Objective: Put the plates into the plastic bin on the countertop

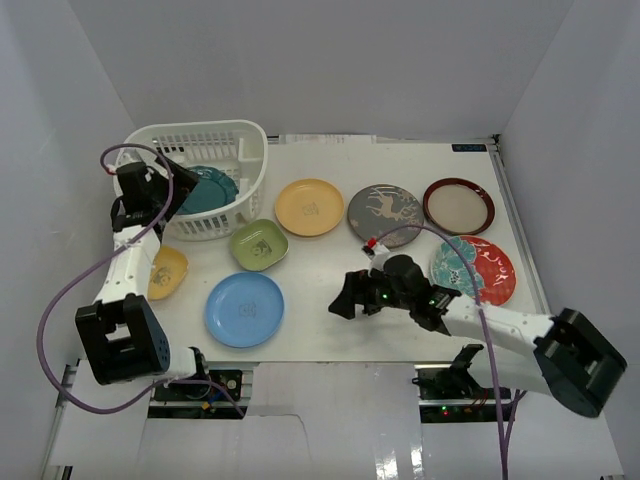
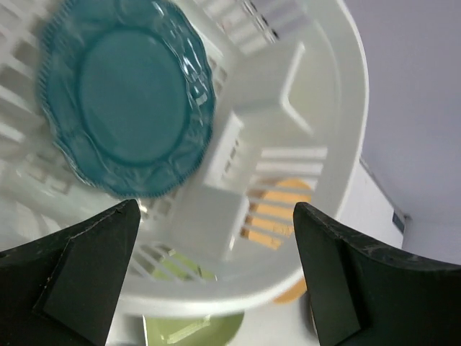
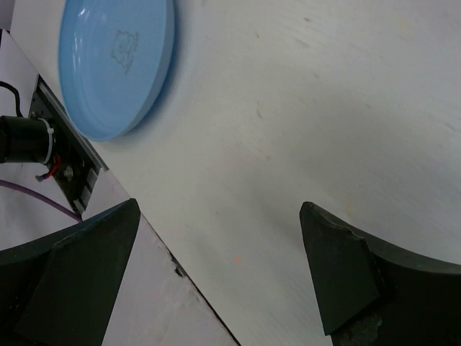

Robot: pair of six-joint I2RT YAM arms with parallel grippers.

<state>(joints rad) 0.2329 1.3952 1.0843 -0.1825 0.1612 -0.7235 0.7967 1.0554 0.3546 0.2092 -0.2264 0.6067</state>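
Closest to us, at the near edge of the counter [image 1: 330, 335], stand the bases of our two arms. Our left pincer [image 2: 215, 207] hangs over the left part of the plastic bin [image 1: 205, 131], which stands at the far left of the counter. Its fingers are wide apart and nothing is between them. Below it, in the big compartment of the bin, lies the teal scalloped plate [image 2: 126, 97]; if it lies flat or leans, we cannot tell. Our right pincer [image 3: 220, 207] hovers over bare counter in the near middle, with its fingers also apart and empty. The light blue plate [image 1: 244, 309] lies to the left of it.

So one plate of eight is in the bin, and seven are left on the counter. The small yellow plate [image 1: 167, 272] lies at the left, partly under our left arm. The small green plate [image 1: 258, 244] lies just beside the bin. In the far row, from left to right, are the yellow plate [image 1: 309, 207], the grey plate with deer [image 1: 386, 215] and the maroon-rimmed plate [image 1: 458, 205]. The red-teal floral plate [image 1: 473, 270] lies nearer, at the right. We judge the task to be only at its beginning.
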